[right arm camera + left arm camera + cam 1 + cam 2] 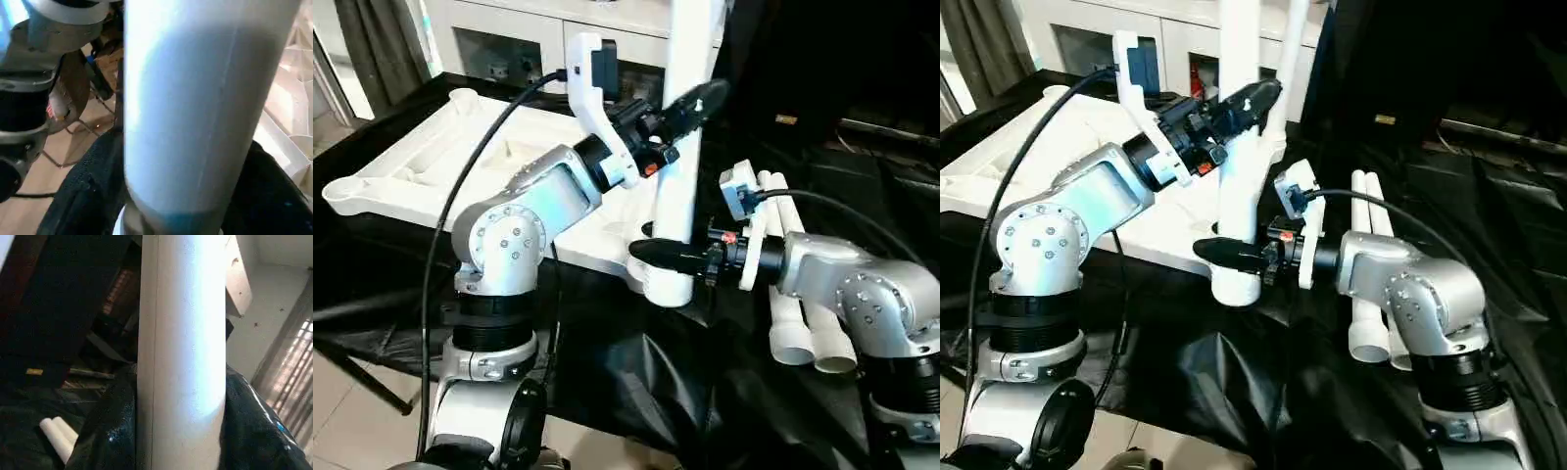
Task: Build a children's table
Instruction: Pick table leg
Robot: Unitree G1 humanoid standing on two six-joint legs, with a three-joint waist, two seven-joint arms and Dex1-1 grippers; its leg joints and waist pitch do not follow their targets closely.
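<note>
An upright white tapered tubular plastic leg [677, 211] is held above the white ribbed tabletop's [421, 162] corner; left fingers [697, 102] and right fingers [658, 257] clasp it. No writing is legible.

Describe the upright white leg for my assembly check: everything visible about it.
The upright leg is a smooth white plastic tube, held vertical above the near corner of the upside-down table top, its lower end hanging free. The left gripper meets it high up, the right gripper just above the lower end. Its top leaves the picture.
</note>
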